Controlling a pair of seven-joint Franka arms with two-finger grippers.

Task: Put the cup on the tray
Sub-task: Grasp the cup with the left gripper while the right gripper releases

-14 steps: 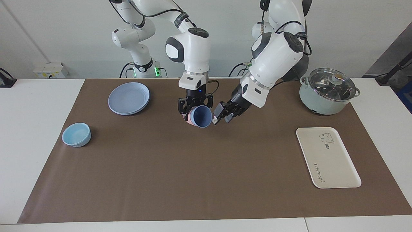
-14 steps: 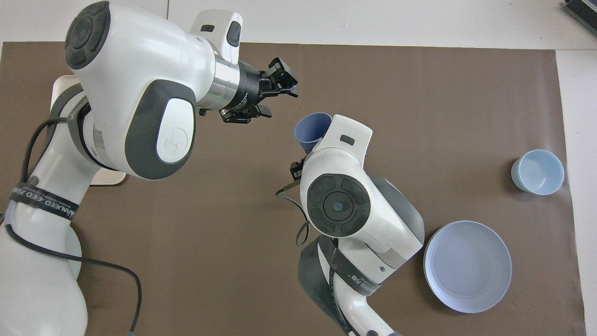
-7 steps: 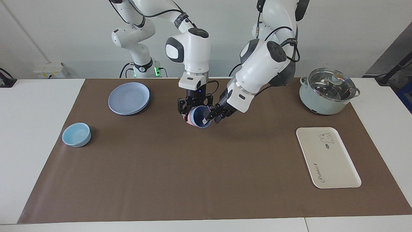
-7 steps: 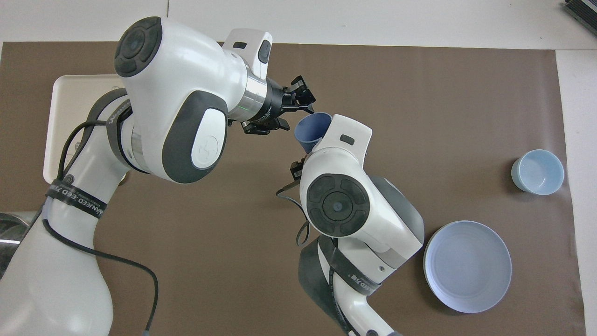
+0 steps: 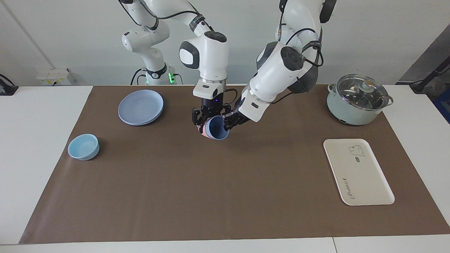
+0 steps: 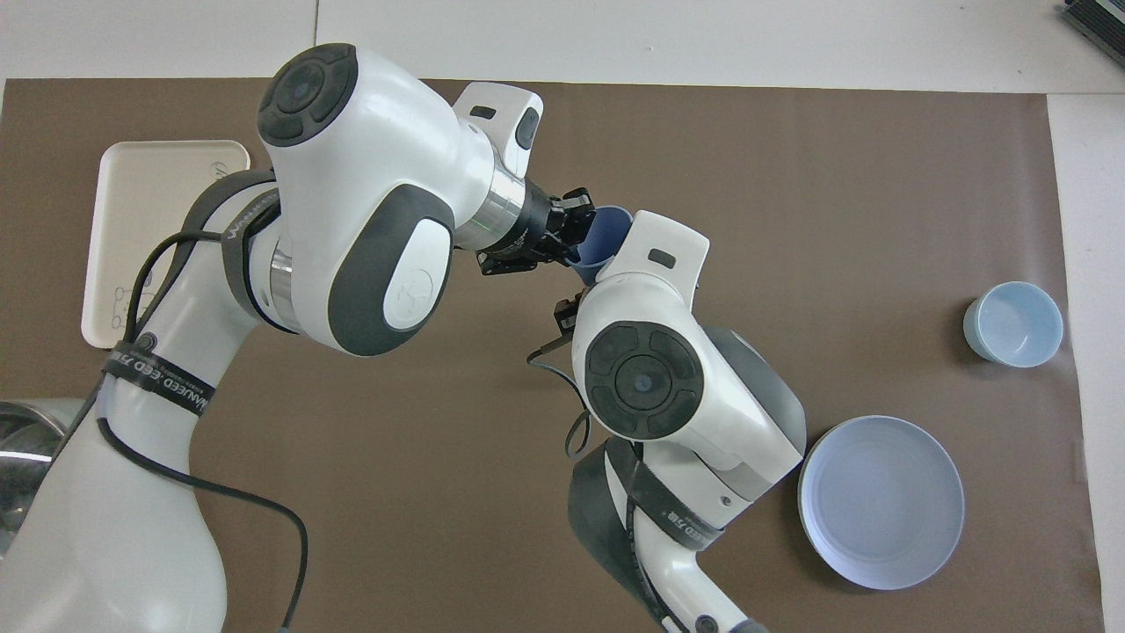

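The periwinkle-blue cup [image 5: 218, 128] sits nested inside a salmon-pink tumbler [image 5: 202, 128]. Both are tilted, mouth away from the robots, in the air over the middle of the brown mat. My right gripper [image 5: 211, 121] is shut on the pink tumbler from above. My left gripper [image 5: 230, 119] is at the blue cup's rim on the side toward the left arm's end. In the overhead view the cup [image 6: 606, 239] shows between the left gripper [image 6: 569, 236] and the right wrist, which hides the right gripper. The cream tray [image 5: 358, 175] lies flat at the left arm's end; it also shows in the overhead view [image 6: 132, 220].
A round blue plate [image 5: 140, 106] lies near the robots toward the right arm's end, with a light-blue bowl [image 5: 83, 146] farther out. A pale-green pot with a glass lid [image 5: 358, 99] stands nearer to the robots than the tray.
My left gripper has moved in from beside the cup to its rim. The right gripper with the nested cups has shifted slightly toward the right arm's end.
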